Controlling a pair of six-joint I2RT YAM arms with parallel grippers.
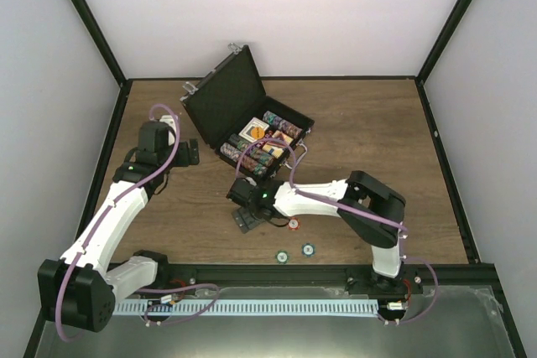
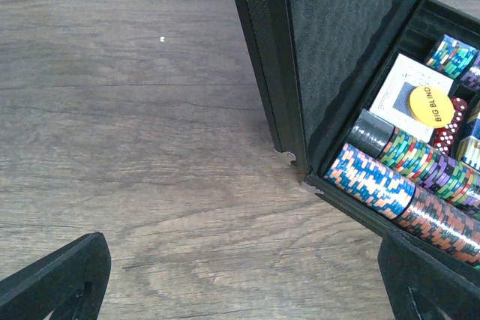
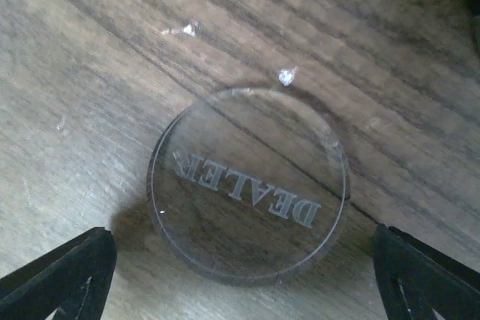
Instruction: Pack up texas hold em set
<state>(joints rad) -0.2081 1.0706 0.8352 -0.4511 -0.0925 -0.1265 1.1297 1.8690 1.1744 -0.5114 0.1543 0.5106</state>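
One clear dealer button [image 3: 249,185] lies centred within the spread right tool [image 3: 244,275].

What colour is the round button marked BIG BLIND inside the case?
Yellow-orange with black lettering; the left wrist view shows the button best.

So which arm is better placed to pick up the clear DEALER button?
Right. The right tool hangs open directly over the DEALER button on the table, one finger either side. The left tool, also open, sits beside the briefcase, away from it.
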